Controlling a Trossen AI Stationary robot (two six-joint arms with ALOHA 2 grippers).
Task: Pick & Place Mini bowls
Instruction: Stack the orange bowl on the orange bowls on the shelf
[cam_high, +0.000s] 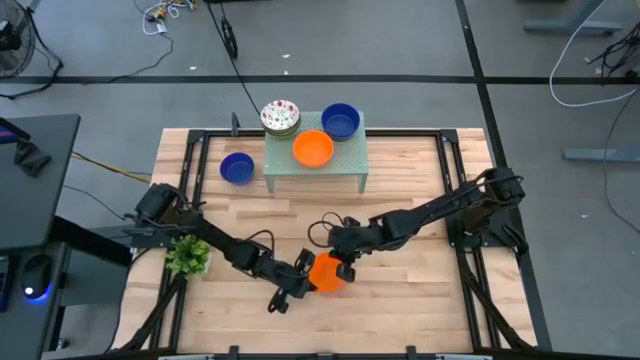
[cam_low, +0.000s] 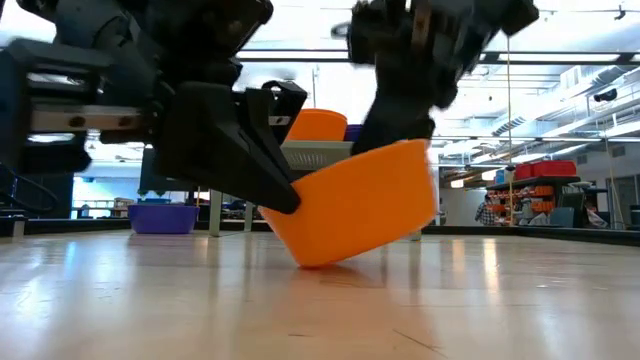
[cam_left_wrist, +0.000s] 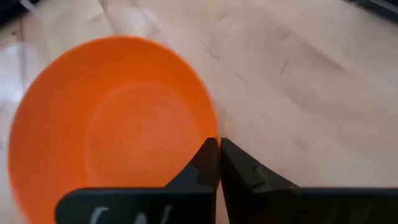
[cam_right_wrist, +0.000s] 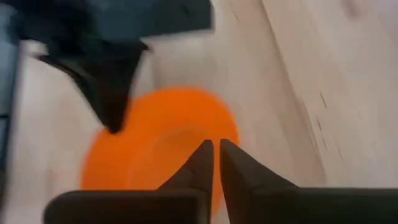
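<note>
Orange bowl (cam_low: 355, 205) pinched between both fingers (cam_left_wrist: 208, 165)

Wooden worktop (cam_high: 400, 290), centre of the frame. Pale green perforated mesh stand (cam_high: 345, 160) at its upper middle. Small green leafy plant (cam_high: 187, 256) at the worktop's left edge. Grey floor with cables (cam_high: 165, 12) along the top of the frame.

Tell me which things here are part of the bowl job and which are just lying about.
Job: orange bowl pinched by left gripper, right gripper beside it; orange bowl on stand; blue bowl on stand; speckled bowls; blue bowl on table.
Lying about: mesh stand; plant.
</note>
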